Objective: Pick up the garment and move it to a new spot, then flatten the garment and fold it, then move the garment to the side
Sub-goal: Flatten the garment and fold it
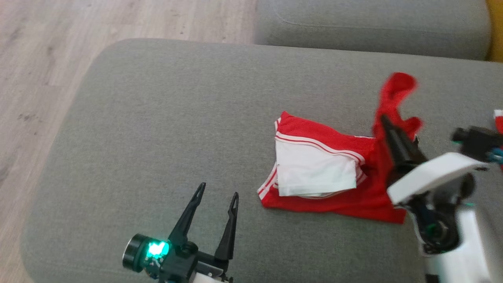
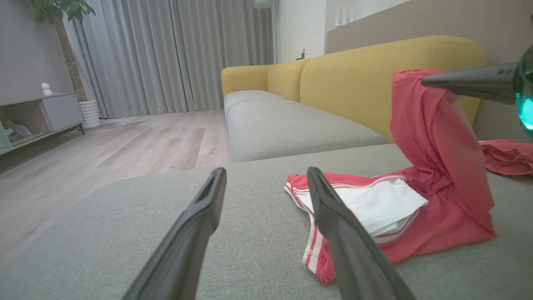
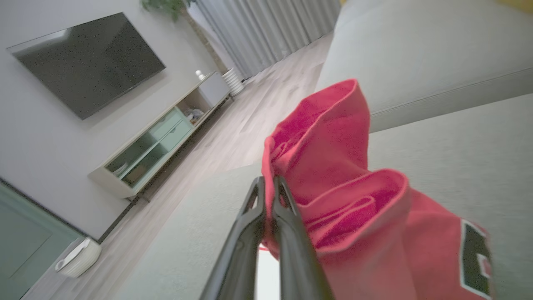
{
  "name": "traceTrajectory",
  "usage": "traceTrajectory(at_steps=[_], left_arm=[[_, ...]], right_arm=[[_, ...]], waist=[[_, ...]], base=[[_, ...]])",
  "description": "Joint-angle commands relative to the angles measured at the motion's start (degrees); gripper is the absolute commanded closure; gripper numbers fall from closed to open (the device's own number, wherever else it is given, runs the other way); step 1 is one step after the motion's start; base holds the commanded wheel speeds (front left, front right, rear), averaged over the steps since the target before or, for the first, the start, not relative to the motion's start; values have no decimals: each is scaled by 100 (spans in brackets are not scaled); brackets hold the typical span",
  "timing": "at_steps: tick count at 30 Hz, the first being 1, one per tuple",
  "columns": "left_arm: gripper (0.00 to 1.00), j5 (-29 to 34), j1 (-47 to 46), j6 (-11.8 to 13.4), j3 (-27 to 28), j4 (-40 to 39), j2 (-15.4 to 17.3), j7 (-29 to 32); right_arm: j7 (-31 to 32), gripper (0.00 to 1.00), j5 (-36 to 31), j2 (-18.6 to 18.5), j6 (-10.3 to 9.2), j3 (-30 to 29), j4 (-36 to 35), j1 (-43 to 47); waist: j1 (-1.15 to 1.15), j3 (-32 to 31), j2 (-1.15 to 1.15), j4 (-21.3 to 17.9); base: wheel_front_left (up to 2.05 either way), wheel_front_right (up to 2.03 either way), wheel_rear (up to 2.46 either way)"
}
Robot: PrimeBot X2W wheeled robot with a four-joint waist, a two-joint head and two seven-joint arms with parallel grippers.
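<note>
The garment (image 1: 338,165) is red with white sleeves and striped trim, lying on the grey sofa cushion (image 1: 165,137) right of centre. My right gripper (image 1: 387,124) is shut on a red part of it and holds that part lifted above the cushion; the lifted cloth (image 3: 329,150) bunches around the fingers (image 3: 287,225). From the left wrist view the raised fold (image 2: 433,137) hangs from the right fingers (image 2: 470,81), while the white sleeve (image 2: 379,204) stays flat. My left gripper (image 1: 217,200) stands open over bare cushion, left of the garment, touching nothing.
Another grey cushion (image 1: 373,27) lies behind, with a yellow sofa back (image 2: 374,79) beyond. Wooden floor (image 1: 39,78) runs along the left. A second red cloth (image 2: 508,156) lies at the far right. A TV (image 3: 87,62) and low cabinet (image 3: 158,137) stand across the room.
</note>
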Motion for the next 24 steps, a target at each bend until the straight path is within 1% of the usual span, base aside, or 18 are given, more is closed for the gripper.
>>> traceTrajectory(at_steps=[1,3,12,13,14,15,18,20,23,24], left_arm=[[0,79,-114,-52,227,-151,-79,-53],[0,95,-130,-93,233,-134,-116,-53],[0,181,-215,-240,251,-67,-261,-53],[0,185,-225,-249,257,-62,-278,-53],[0,189,-234,-255,264,-56,-293,-53],[0,194,-242,-262,273,-53,-306,-53],[0,209,-254,-279,300,-31,-340,-53],[0,219,-250,-273,330,-23,-359,-53],[0,229,-225,-269,379,-25,-380,-53],[0,235,-215,-269,395,-28,-385,-53]], right_arm=[[-37,100,33,27,39,260,-115,-365],[-123,100,43,44,39,508,97,-464],[-940,100,484,52,39,1586,1421,-1090],[-1001,98,512,52,39,1683,1569,-1165],[-1049,64,561,52,39,1777,1705,-1235],[-1090,0,610,52,39,1867,1826,-1301],[-1235,0,799,52,39,2111,2041,-1455],[-1334,0,942,53,39,2222,2020,-1525],[-1378,0,955,43,39,2092,1928,-1578],[-1346,0,964,-22,39,1970,1898,-1563]], waist=[[0,-25,0,104],[0,-17,0,196],[0,123,0,490],[0,141,0,509],[0,156,0,526],[0,172,0,539],[0,195,0,580],[0,191,0,587],[0,150,0,578],[0,128,0,569]], base=[[0,0,0],[0,0,0],[0,0,0],[0,0,0],[0,0,0],[0,0,0],[0,0,0],[0,0,0],[0,0,0],[0,0,0]])
